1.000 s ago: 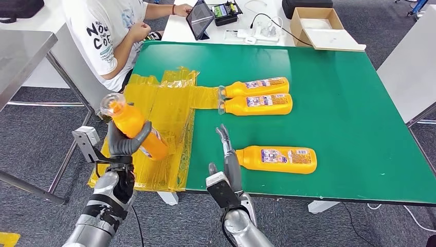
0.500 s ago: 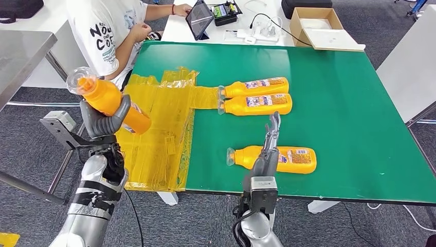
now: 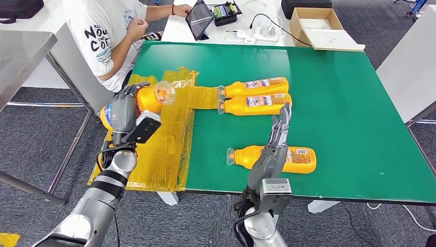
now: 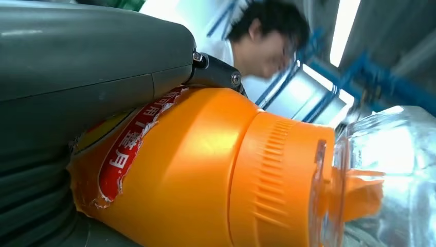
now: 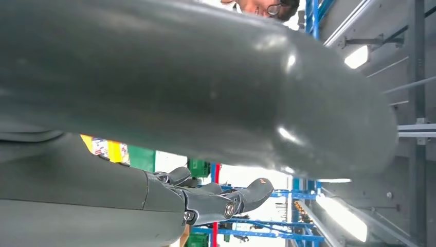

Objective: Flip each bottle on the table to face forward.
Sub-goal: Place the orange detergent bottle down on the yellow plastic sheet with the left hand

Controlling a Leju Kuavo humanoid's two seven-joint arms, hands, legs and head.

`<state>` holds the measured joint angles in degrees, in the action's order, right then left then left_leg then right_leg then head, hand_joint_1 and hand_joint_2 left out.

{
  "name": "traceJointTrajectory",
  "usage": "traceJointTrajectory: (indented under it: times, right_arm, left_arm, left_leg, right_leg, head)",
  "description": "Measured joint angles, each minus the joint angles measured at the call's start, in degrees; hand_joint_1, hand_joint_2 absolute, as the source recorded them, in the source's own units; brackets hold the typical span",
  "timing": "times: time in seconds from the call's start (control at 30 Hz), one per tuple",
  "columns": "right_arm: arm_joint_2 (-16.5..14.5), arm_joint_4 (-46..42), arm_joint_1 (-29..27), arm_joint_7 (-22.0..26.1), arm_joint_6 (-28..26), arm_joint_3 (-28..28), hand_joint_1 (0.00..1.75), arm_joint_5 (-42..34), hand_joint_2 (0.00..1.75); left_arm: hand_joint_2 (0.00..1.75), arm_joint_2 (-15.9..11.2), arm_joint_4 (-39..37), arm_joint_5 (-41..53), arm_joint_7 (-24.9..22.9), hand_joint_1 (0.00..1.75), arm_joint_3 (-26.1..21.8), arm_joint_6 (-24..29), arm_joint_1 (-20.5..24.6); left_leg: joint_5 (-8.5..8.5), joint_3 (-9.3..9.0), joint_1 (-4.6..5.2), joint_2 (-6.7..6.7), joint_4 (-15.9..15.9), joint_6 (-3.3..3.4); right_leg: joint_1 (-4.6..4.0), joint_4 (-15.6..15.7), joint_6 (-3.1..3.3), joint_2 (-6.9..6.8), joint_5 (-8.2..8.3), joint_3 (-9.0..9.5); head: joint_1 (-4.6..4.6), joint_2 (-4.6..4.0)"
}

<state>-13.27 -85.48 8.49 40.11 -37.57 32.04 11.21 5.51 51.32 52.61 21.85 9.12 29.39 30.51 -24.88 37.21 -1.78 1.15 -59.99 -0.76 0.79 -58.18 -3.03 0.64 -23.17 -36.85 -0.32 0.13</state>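
Bottle [image 3: 154, 96] gripped by left hand [image 3: 123, 110] — label partly visible, right hand [image 3: 275, 141] open, fingers straight

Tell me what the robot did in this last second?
The left robot hand kept its grip on the orange plastic bottle with a clear cap, swinging it from outside the green table back over the yellow plastic sheet, cap now pointing right. The right robot hand rose, fingers open, above the near orange bottle. The other lying bottles stayed.

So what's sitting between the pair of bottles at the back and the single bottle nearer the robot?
In the head view, bare green table with the right robot hand raised over that stretch; the pair of bottles lies beyond it, the single bottle nearer.
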Motion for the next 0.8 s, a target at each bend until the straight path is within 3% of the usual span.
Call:
traceJointTrajectory:
  times: [0.07,0.3,0.5,0.73,0.77,0.8]
  right_arm:
    - [0.00,0.28,0.41,0.00,0.77,0.16,0.00,0.04,1.75]
    - [-0.07,3.94,1.25,0.00,4.72,0.51,0.00,1.55,1.75]
    - [-0.09,6.23,1.29,0.00,5.25,0.53,0.00,2.11,1.75]
    - [-0.07,8.34,1.38,0.00,4.50,1.70,0.00,4.17,1.75]
    - [-0.07,8.58,1.44,0.00,4.36,1.92,0.00,4.18,1.75]
    - [-0.07,8.83,1.52,0.00,4.34,2.13,0.00,4.18,1.75]
  left_arm:
    - [1.75,-0.97,-5.43,5.60,-2.25,1.75,1.22,-1.30,2.16]
    - [1.75,-3.95,-18.06,15.00,-6.25,1.75,5.11,-6.39,5.89]
    - [1.75,-5.42,-22.40,17.08,-7.04,1.75,6.79,-7.25,6.32]
    - [1.75,-6.76,-26.04,22.76,-6.50,1.75,10.19,-12.39,7.02]
    - [1.75,-6.86,-26.37,22.64,-5.88,1.63,10.35,-13.27,7.18]
    - [1.75,-6.92,-26.64,22.41,-5.30,1.22,10.43,-14.12,7.36]
  left_leg:
    - [0.00,0.00,0.00,0.00,0.00,0.00]
    - [-0.01,0.02,-0.01,0.00,0.00,-0.01]
    - [-0.01,0.08,-0.01,0.01,0.00,-0.01]
    - [-0.01,0.07,-0.01,0.03,0.00,-0.01]
    - [-0.01,0.07,-0.01,0.03,0.00,-0.01]
    - [-0.01,0.07,-0.01,0.04,0.00,-0.01]
  right_leg:
    - [0.00,-0.02,0.00,0.00,0.00,0.00]
    - [0.00,-0.05,0.00,0.01,-0.02,-0.02]
    - [0.00,-0.05,0.01,0.00,-0.03,-0.04]
    - [0.00,-0.05,0.01,-0.01,-0.03,-0.03]
    - [0.00,-0.05,0.01,-0.01,-0.03,-0.02]
    - [0.00,-0.05,0.01,-0.01,-0.03,-0.01]
  head:
    - [-0.01,0.00]
    - [0.00,0.00]
    - [0.01,0.00]
    - [0.00,0.00]
    - [0.00,0.00]
    - [0.00,0.00]
